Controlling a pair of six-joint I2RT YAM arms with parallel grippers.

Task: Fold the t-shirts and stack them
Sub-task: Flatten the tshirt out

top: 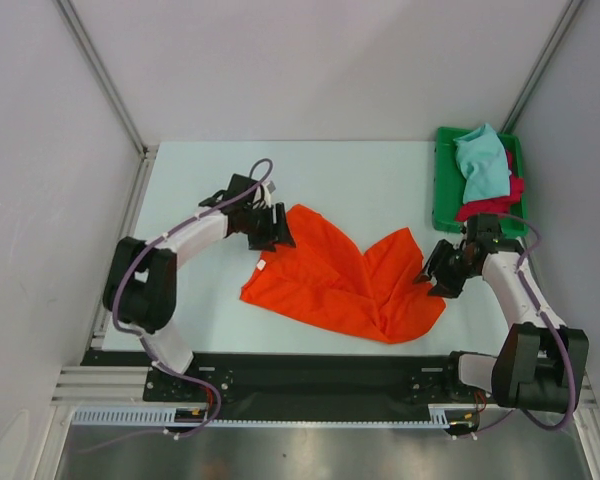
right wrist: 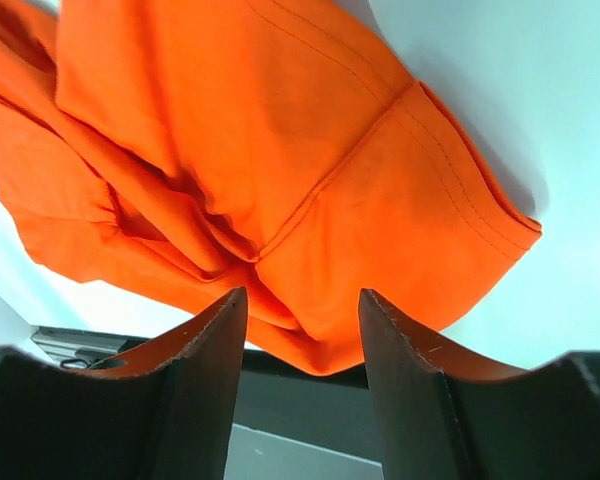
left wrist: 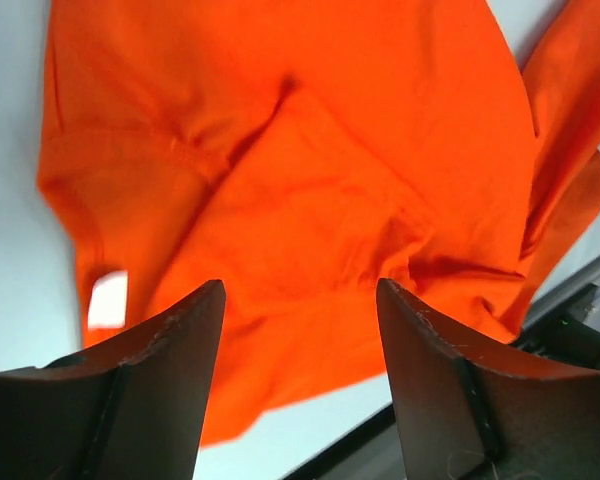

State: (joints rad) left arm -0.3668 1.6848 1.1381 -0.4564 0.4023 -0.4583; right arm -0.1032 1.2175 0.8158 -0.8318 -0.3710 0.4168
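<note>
The bright orange t-shirt (top: 345, 278) lies crumpled on the table's middle, folded into a rough V. It fills the left wrist view (left wrist: 310, 200) and the right wrist view (right wrist: 280, 170). My left gripper (top: 277, 232) is open and empty, just above the shirt's far left edge. My right gripper (top: 432, 277) is open and empty at the shirt's right edge, near a hemmed sleeve (right wrist: 450, 200). The light teal t-shirt (top: 483, 165) lies on the crimson red t-shirt (top: 500, 203) at the back right.
A green plastic tray (top: 443, 190) at the back right holds the teal and red shirts. A white label (left wrist: 107, 300) shows at the orange shirt's collar. The black rail (top: 310, 380) runs along the near table edge. Grey walls close in left, right and back.
</note>
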